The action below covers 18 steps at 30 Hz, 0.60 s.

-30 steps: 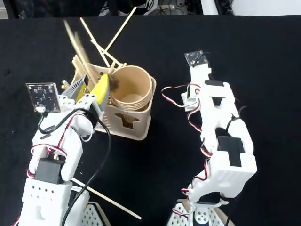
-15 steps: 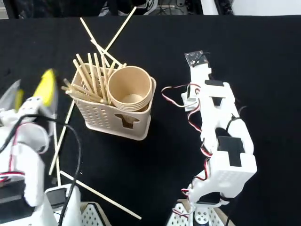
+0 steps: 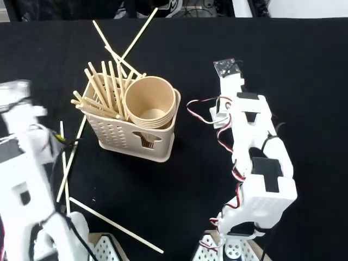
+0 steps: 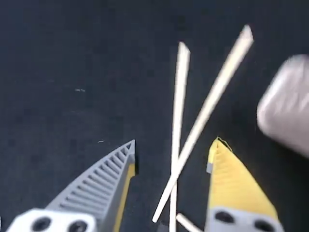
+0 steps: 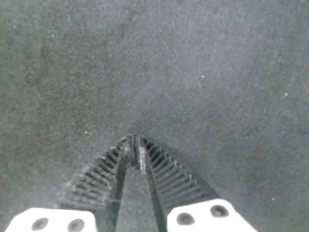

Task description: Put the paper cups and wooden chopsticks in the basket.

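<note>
The white slotted basket [image 3: 126, 137] stands left of the table's middle. It holds stacked paper cups [image 3: 151, 101] and a bundle of wooden chopsticks [image 3: 103, 92]. Two loose chopsticks [image 3: 66, 163] lie crossed on the black cloth left of the basket, close to my left arm [image 3: 22, 168]. The left wrist view has my left gripper [image 4: 174, 142] open just above this pair [image 4: 179, 111], grey finger on one side and yellow finger on the other. My right arm [image 3: 251, 141] rests right of the basket. Its gripper [image 5: 134, 141] is shut on nothing, tips close to the cloth.
Another chopstick [image 3: 116, 227] lies near the front edge between the arm bases. A few more chopsticks [image 3: 122, 46] are spread behind the basket. A blurred pale object [image 4: 285, 111] sits beside the yellow finger in the left wrist view.
My left arm has swung away from the basket to the left and come down over the loose chopsticks. The bundle it was at now rests in the basket. The right arm has kept still.
</note>
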Each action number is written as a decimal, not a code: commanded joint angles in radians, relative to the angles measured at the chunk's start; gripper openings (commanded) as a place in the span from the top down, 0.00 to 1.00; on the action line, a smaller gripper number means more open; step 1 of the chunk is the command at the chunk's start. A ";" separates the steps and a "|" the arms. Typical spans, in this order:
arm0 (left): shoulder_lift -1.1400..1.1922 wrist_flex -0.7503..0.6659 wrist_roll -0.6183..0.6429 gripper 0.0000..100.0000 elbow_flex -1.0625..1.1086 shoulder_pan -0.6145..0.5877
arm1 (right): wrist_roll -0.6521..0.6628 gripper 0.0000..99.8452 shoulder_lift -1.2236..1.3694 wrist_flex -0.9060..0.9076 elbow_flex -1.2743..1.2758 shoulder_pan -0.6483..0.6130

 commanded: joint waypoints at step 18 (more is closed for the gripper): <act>0.563 -0.362 -0.209 0.96 -0.005 0.145 | 0.006 0.99 -0.005 -0.014 -0.004 -0.014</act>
